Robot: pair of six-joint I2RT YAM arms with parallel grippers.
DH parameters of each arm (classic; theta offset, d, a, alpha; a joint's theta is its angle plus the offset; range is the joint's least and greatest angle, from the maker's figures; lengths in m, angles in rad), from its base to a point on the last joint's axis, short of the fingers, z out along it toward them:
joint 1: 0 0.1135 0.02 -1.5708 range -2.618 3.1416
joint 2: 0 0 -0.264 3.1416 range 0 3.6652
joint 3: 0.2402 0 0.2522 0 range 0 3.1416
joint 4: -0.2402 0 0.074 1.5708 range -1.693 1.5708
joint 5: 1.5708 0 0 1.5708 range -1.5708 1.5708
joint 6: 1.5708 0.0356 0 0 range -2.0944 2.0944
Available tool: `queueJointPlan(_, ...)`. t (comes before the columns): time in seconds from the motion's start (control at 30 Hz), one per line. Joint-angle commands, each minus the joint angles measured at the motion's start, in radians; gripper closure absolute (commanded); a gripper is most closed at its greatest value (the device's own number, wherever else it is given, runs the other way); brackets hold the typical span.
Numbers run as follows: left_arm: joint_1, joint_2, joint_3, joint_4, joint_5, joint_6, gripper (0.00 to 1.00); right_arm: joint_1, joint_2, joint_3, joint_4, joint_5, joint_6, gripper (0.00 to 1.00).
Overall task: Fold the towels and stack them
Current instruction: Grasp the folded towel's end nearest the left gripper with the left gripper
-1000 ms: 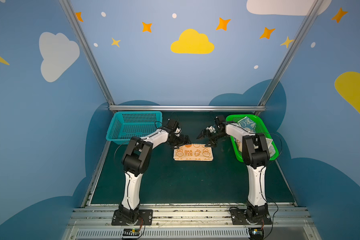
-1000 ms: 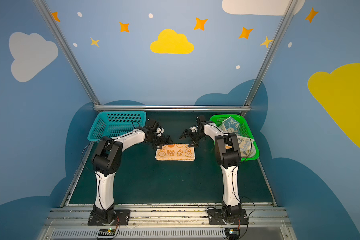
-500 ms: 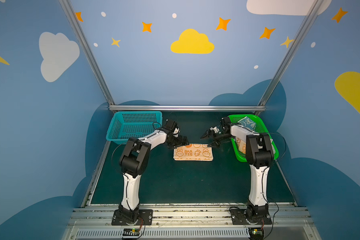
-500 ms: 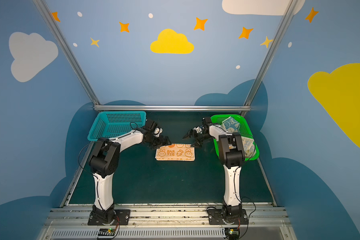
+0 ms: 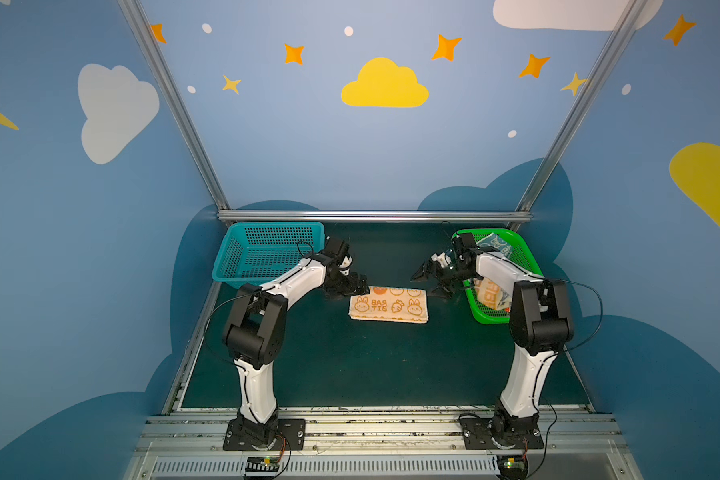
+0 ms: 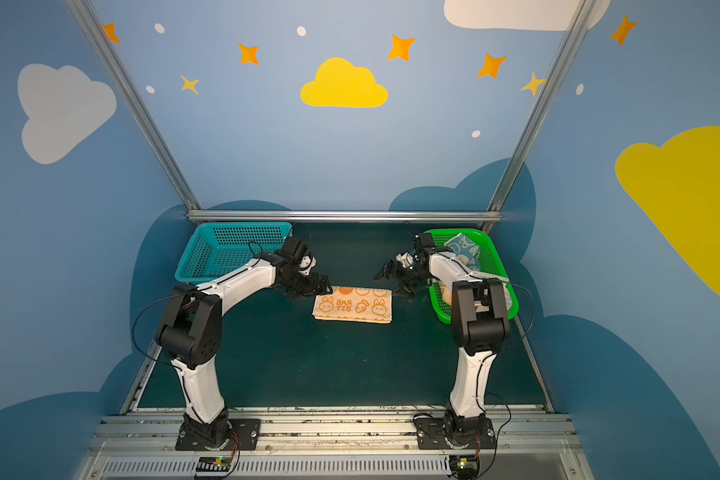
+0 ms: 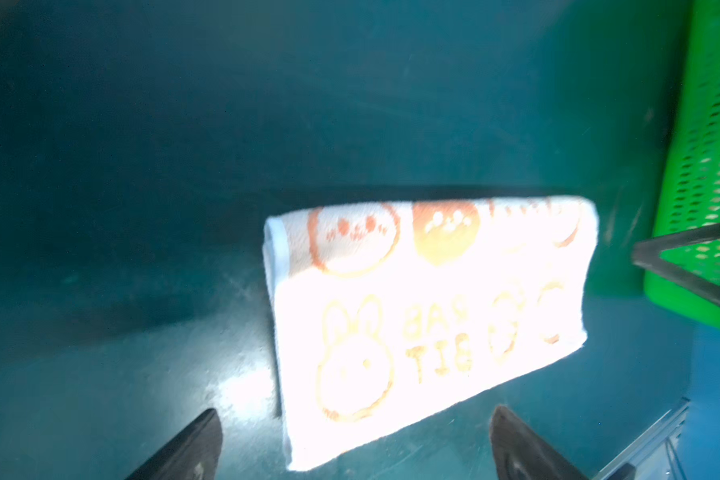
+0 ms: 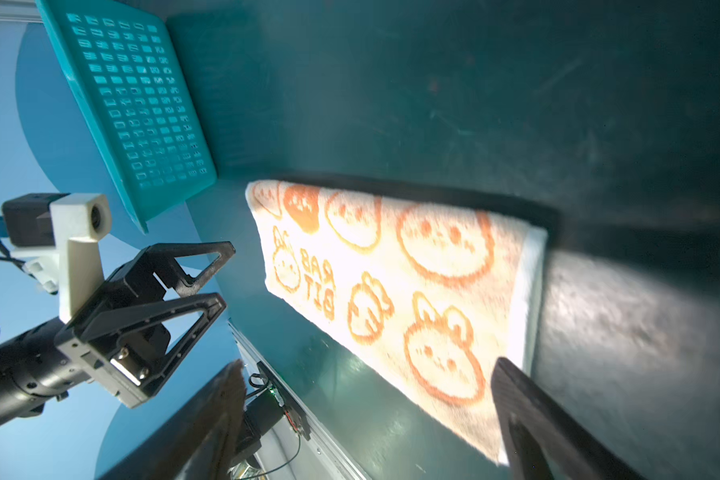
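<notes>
Orange towel (image 5: 388, 305) is lying folded in half on the mat mid-table, btw the arms. Left gripper (image 5: 360, 288) is hovering at its far-left corner w/ jaws apart and right gripper (image 5: 429, 286) is hanging just off the right end, also spread wide, neither holding anything. Imo the risk is a pinch catching only the top layer so the fold's peeling open, or the arms lifting out of sync and skewing the limp terry. I'm counting 3 towels (1 on the mat, blue towel (image 5: 491, 243) + orange-printed white towel (image 5: 489, 293) sitting in the green basket (image 5: 485, 318)), 2 baskets incl the teal basket (image 5: 275, 226), 2 grippers.
</notes>
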Motion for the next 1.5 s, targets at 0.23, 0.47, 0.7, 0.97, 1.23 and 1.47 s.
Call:
queueJointPlan(0.23,-0.030,0.095,0.034,-0.074,0.005,0.048,0.01,0.054,0.030,-0.081,0.002,0.050,-0.029,0.09)
queueJointPlan(0.47,-0.048,0.181,0.094,-0.116,-0.044,0.060,0.03,0.096,0.073,-0.069,0.023,0.060,-0.015,0.09)
queueJointPlan(0.7,-0.056,0.213,0.095,-0.122,-0.067,0.068,0.19,0.124,0.117,-0.027,0.021,0.053,-0.003,0.09)
queueJointPlan(0.97,-0.066,0.206,0.090,-0.135,-0.118,0.084,0.60,0.153,0.130,-0.013,0.030,0.047,0.007,0.09)
queueJointPlan(1.23,-0.066,0.200,0.191,-0.236,-0.220,0.128,0.87,0.154,0.115,-0.030,0.029,0.043,-0.006,0.09)
queueJointPlan(1.47,-0.066,0.192,0.317,-0.372,-0.356,0.176,0.97,0.155,0.075,-0.022,0.002,0.047,-0.028,0.09)
